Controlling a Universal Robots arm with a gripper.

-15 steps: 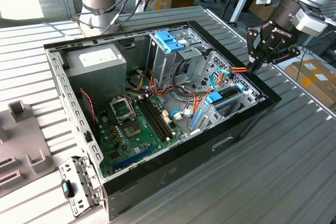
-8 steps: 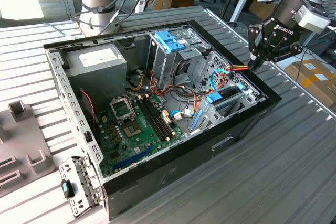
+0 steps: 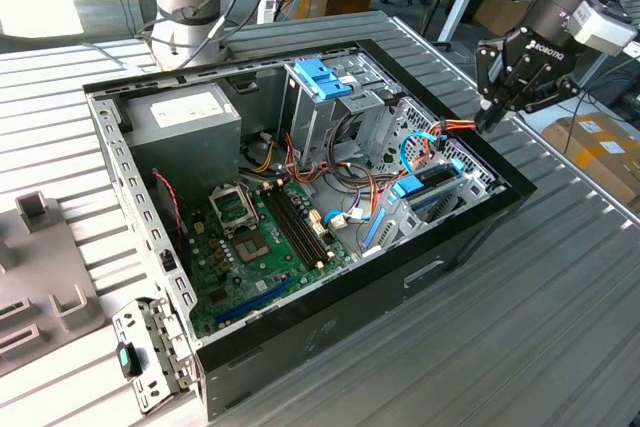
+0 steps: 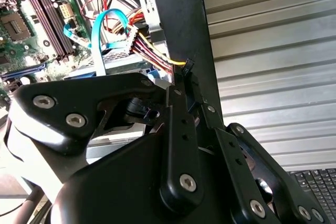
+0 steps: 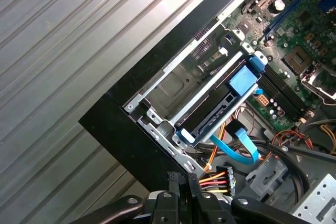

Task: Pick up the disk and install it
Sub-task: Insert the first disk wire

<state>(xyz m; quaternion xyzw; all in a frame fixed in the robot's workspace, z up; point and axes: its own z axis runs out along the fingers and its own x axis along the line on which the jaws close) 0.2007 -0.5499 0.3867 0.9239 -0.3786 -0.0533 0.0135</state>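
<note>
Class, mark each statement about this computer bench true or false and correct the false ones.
1. The open computer case lies on a slatted metal table. True.
2. The gripper hangs over the grey power-supply box. False: it is at the case's edge on the exterior view's right, by the coloured wires.
3. The disk sits in a bay inside the case. True.
4. The light-blue flat cable lies outside the case. False: it runs inside.

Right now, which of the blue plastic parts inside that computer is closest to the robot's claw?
The blue-railed disk in the corner bay beside the gripper; the blue handle sits farther back.
</note>
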